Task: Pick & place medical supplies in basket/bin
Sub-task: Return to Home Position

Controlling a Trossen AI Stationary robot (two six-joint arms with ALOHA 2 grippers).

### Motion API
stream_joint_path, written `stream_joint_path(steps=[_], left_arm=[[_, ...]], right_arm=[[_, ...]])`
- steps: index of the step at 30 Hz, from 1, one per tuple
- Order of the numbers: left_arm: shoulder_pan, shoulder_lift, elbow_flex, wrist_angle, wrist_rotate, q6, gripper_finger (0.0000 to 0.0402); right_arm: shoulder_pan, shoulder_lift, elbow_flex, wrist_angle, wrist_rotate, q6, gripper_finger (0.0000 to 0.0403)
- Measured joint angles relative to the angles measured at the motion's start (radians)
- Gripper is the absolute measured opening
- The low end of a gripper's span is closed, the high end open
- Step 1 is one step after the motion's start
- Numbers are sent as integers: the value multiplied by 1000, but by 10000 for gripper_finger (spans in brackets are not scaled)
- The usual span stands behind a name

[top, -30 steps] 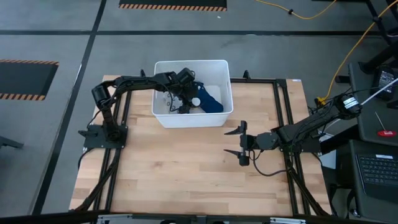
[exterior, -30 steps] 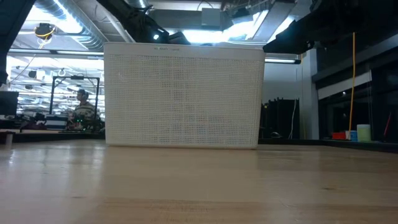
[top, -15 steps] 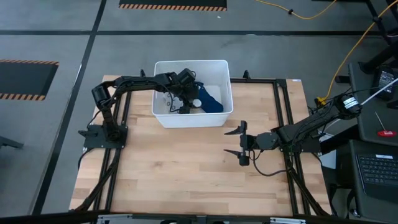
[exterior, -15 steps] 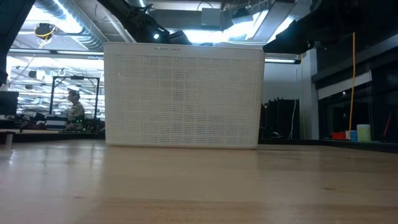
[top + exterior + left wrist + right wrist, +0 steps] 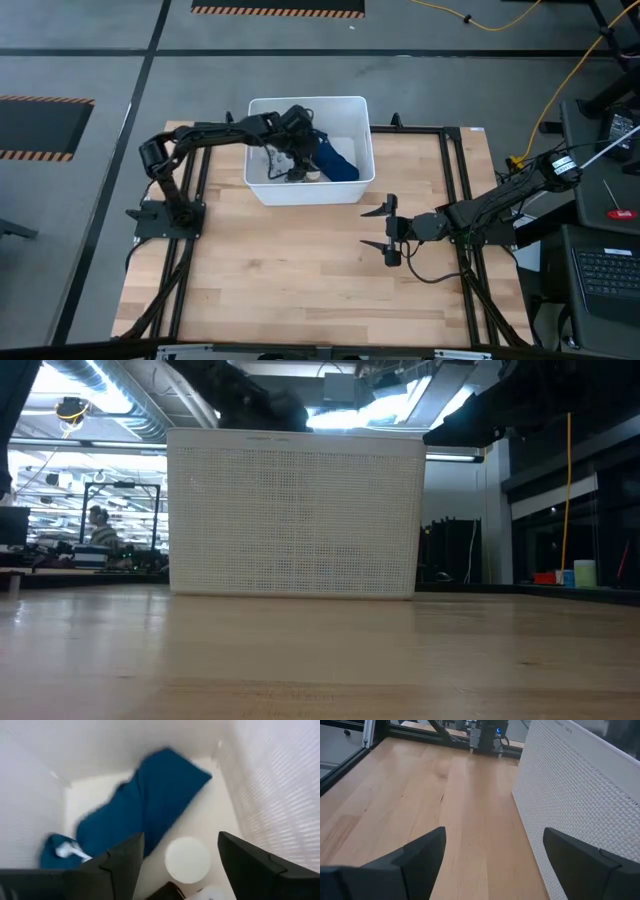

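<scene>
The white bin (image 5: 259,187) stands at the table's far middle; the low view shows its near wall (image 5: 295,515). Inside it the dark-blue cloth bundle (image 5: 338,163) lies on the floor, slanting toward a corner (image 5: 150,810). The tiny white round object (image 5: 187,860) lies flat on the bin floor beside it. My left gripper (image 5: 299,160) reaches down into the bin and is open (image 5: 180,839), its fingers standing either side of the round object and above it. The patterned packet cannot be made out. My right gripper (image 5: 389,230) waits open right of the table's middle.
A black frame rail (image 5: 455,200) runs along the table's right side, another (image 5: 190,260) along the left. Bare wooden table (image 5: 290,270) spreads in front of the bin. The right wrist view shows the bin's wall (image 5: 580,795) close beside my right gripper (image 5: 492,850).
My left arm has risen a little, its gripper staying inside the bin. The cloth bundle has stayed where it was. My right arm has kept still. A person in the room behind has walked leftward.
</scene>
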Motion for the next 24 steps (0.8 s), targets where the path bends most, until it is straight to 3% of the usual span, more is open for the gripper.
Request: stream_joint_path(steps=[12,17,22,24], left_arm=[[10,-280,3,-36,4,50,218],[10,-380,-31,-45,-4,50,181],[10,-440,-36,-108,-100,8,137],[12,-461,-52,-107,-75,-1,116]], right_arm=[[0,0,0,-2,0,2,335],[0,0,0,-3,0,2,335],[-9,0,0,-1,0,4,335],[-17,0,0,-1,0,12,335]])
